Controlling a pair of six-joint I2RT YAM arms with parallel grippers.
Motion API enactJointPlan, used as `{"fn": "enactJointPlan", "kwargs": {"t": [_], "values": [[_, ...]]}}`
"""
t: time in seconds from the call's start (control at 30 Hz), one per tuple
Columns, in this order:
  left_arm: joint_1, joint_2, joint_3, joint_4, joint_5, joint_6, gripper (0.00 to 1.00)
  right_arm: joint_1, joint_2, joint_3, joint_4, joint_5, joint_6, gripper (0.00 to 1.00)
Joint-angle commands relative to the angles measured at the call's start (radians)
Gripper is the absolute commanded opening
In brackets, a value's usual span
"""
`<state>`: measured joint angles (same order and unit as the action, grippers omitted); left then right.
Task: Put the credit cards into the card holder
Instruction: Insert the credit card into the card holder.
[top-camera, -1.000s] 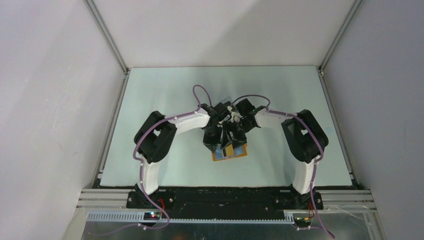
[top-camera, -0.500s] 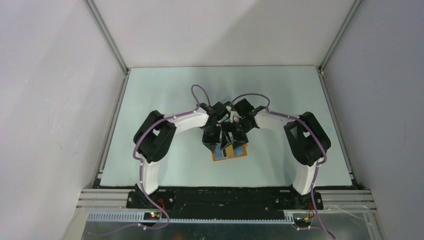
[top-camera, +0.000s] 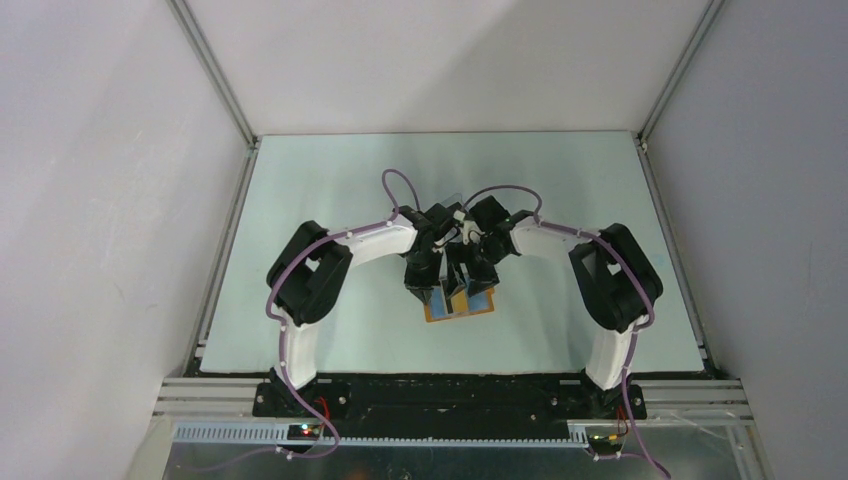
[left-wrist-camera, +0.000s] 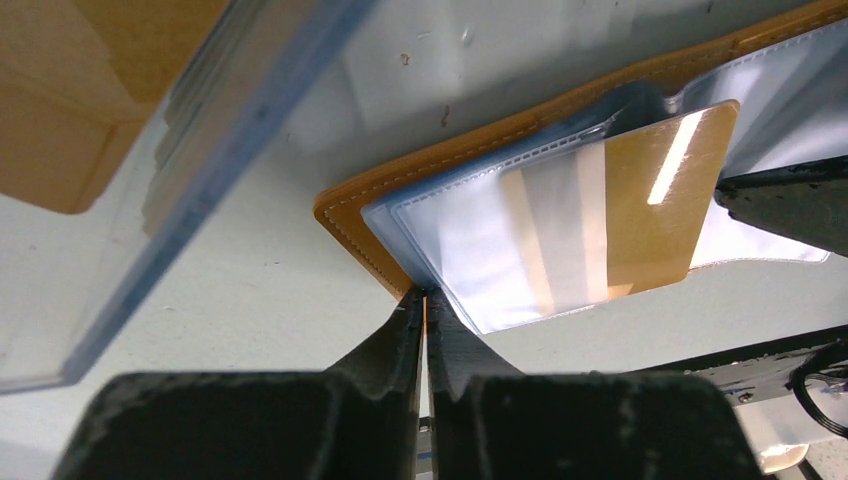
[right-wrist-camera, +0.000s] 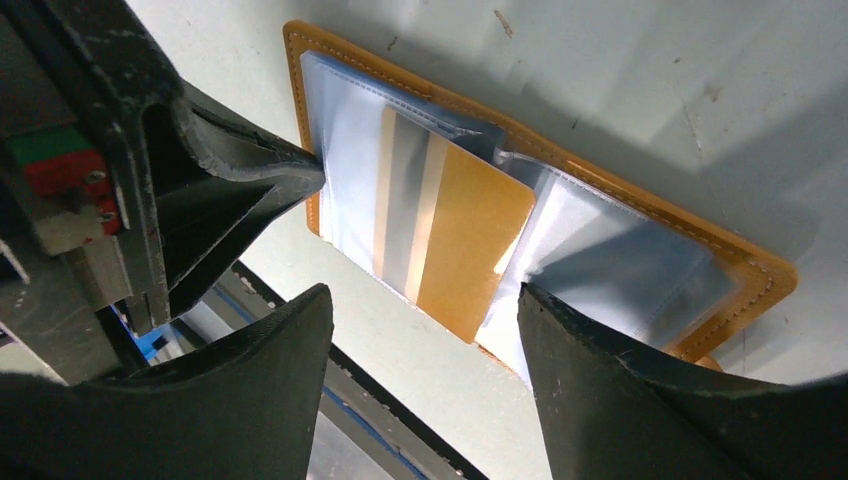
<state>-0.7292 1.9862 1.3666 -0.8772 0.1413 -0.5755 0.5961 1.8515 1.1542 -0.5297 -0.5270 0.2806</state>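
Insertion is under way. The left tool (left-wrist-camera: 425, 295), pressed together, bears on the near corner of the open card holder (left-wrist-camera: 350, 205). A gold credit card (right-wrist-camera: 470, 240) lies half-inserted between the spread right tool (right-wrist-camera: 422, 300) fingers. The next move likely calls for pushing it fully in.

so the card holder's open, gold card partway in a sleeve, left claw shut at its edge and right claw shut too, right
No, the right claw is open: the right wrist view shows its fingers apart, either side of the gold card. The rest stands: card holder open, card partway in a sleeve, left claw shut at its edge.
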Motion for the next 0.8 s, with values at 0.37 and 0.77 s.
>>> {"fn": "enactJointPlan", "kwargs": {"t": [0.37, 0.77], "values": [[0.021, 0.011, -0.017, 0.029, -0.074, 0.017, 0.08, 0.067, 0.135, 0.116, -0.063, -0.030, -0.075, 0.63], [0.022, 0.002, -0.020, 0.030, -0.079, 0.014, 0.08, 0.102, 0.156, 0.168, -0.115, -0.070, -0.125, 0.69]]}}
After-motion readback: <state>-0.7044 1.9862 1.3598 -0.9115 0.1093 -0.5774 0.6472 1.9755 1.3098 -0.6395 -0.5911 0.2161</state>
